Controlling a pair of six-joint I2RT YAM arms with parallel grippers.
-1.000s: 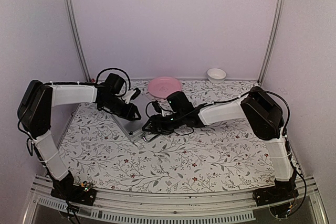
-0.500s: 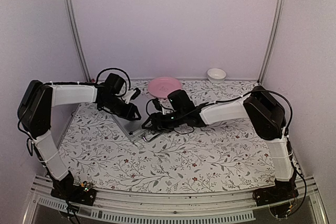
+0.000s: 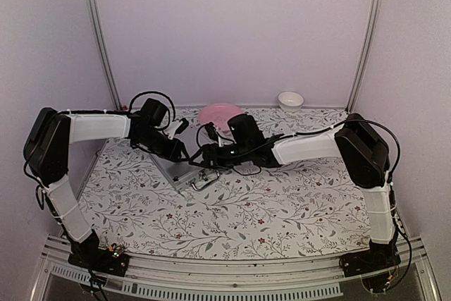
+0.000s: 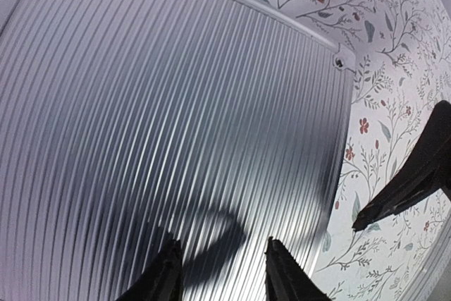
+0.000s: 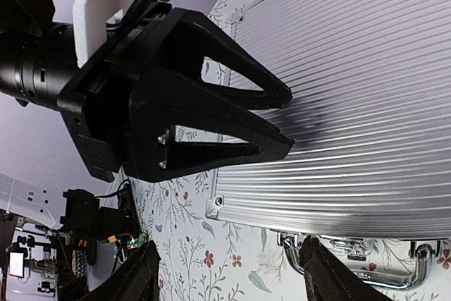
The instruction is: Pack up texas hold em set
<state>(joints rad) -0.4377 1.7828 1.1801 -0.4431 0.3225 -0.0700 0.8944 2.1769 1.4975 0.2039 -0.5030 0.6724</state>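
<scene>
The texas hold em set shows as a shut silver ribbed case [image 3: 177,168] lying flat left of the table's centre, with its metal handle [image 3: 204,181] toward the near side. Whatever it contains is hidden. My left gripper [image 3: 180,151] hangs open just over the lid [image 4: 176,103], nothing between its fingertips [image 4: 171,255]. My right gripper [image 3: 200,156] is open beside the case's near right corner. In the right wrist view the lid [image 5: 366,82], the handle [image 5: 373,267] and the left gripper [image 5: 282,114] all show, and flowered cloth lies between the fingertips [image 5: 151,255].
A pink plate [image 3: 215,113] sits at the back of the table, partly behind the right arm. A small white bowl [image 3: 290,99] stands at the back right. Purple walls and metal posts [image 3: 99,40] close in the sides.
The right arm has risen a little beside the case. The left arm has stayed where it was, and both grippers keep the same opening.
</scene>
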